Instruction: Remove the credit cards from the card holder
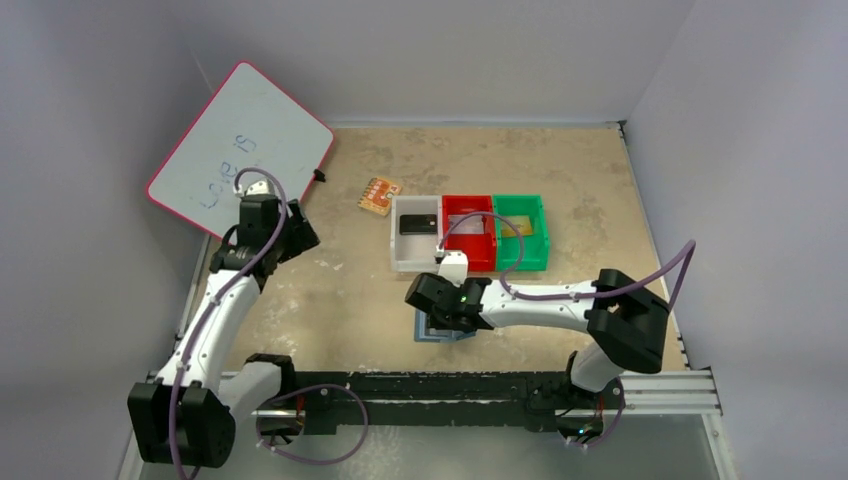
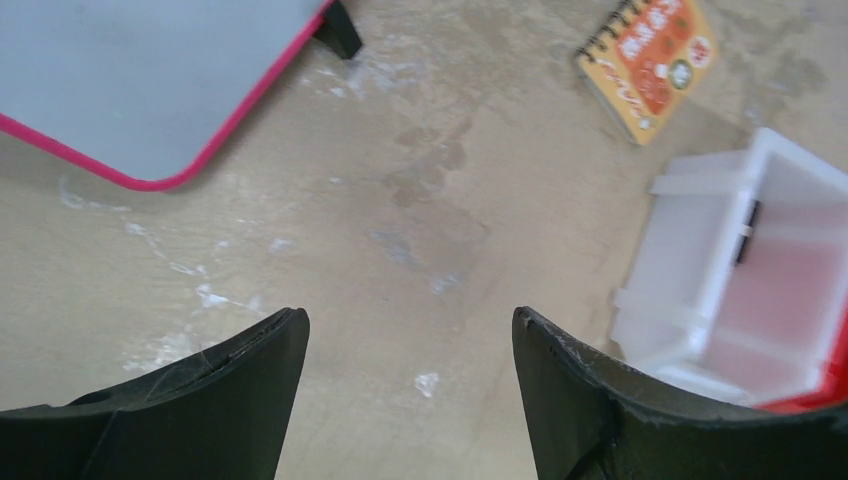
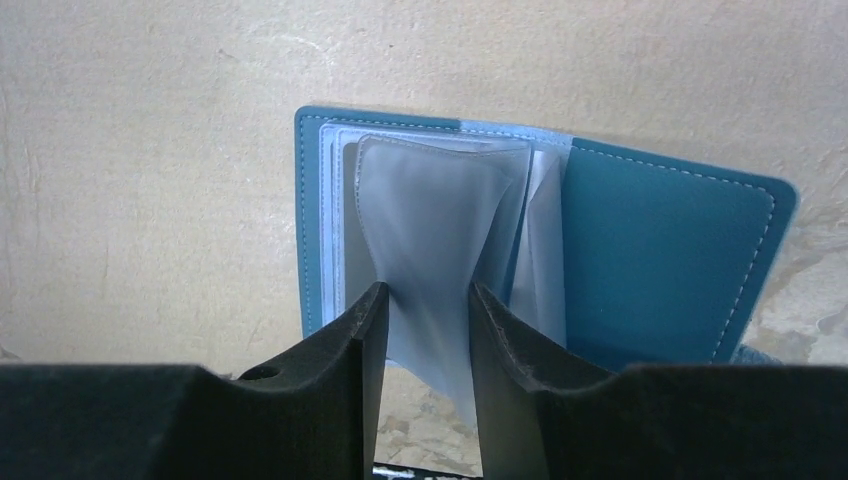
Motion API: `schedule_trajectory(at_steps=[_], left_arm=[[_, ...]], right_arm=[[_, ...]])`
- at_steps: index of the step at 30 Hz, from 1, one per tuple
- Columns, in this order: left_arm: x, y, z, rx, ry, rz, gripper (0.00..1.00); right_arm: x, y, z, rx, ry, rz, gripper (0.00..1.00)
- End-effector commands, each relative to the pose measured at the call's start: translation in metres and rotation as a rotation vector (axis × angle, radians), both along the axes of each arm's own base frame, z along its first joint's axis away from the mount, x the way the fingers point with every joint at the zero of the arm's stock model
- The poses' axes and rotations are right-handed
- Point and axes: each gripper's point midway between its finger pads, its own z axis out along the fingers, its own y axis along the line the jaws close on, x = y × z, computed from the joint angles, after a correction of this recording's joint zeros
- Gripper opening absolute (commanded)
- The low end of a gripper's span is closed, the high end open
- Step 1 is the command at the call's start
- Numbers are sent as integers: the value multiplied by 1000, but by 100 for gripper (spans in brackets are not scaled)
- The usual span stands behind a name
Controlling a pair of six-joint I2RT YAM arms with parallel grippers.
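- Where the card holder (image 3: 660, 260) lies open on the table (image 3: 150, 200), a clear inner sleeve (image 3: 430, 220) is pinched between the fingers of the right gripper (image 3: 428, 300) and is bunched narrow at the grip.
- From above, the card holder is largely covered by the right gripper, just in front of the white bin (image 1: 396, 240).
- A black card (image 1: 418, 224) is seen lying in the white bin; the red bin (image 1: 482, 262) and green bin (image 1: 535, 262) are set beside it.
- The left gripper (image 2: 410, 330) is held released, jaws spread wide, above bare table between the whiteboard (image 2: 130, 70) and the orange notebook (image 2: 650, 65).
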Motion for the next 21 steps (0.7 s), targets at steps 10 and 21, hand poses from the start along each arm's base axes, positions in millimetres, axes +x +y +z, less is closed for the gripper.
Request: schedule_trajectory(at_steps=[10,21], left_arm=[[-23,-151,39,-310,-133,-375,75],[-46,-249,24,-436,-115,-556,75]], right_arm=[[2,-28,7,48,-34,-150,40],[3,-40,11,304,-26,-186,41]])
